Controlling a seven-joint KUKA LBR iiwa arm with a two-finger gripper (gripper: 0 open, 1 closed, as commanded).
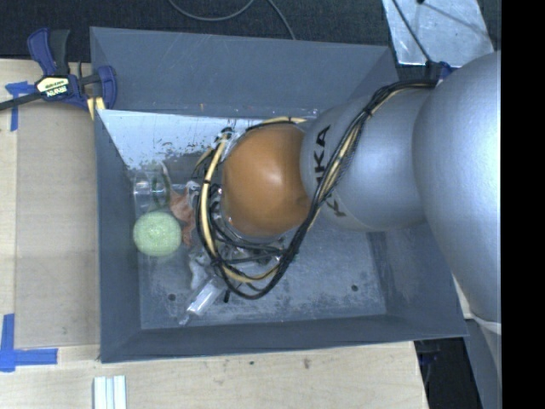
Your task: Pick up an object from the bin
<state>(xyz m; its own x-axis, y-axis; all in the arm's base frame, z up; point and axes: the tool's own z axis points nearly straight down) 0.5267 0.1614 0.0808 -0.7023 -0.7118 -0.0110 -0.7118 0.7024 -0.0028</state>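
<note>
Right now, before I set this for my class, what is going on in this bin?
The robot arm reaches into the grey bin from the right, its orange wrist cover over the bin's middle. Just beside the cover lie a pale green ball, a clear piece and a pinkish thing, with a whitish scrap nearer the front. Whether it holds anything cannot be told.

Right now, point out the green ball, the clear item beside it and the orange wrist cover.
green ball (157,233), camera view, middle of its top.
clear item (151,191), camera view, its middle.
orange wrist cover (260,181), camera view, centre of the dome.
</note>
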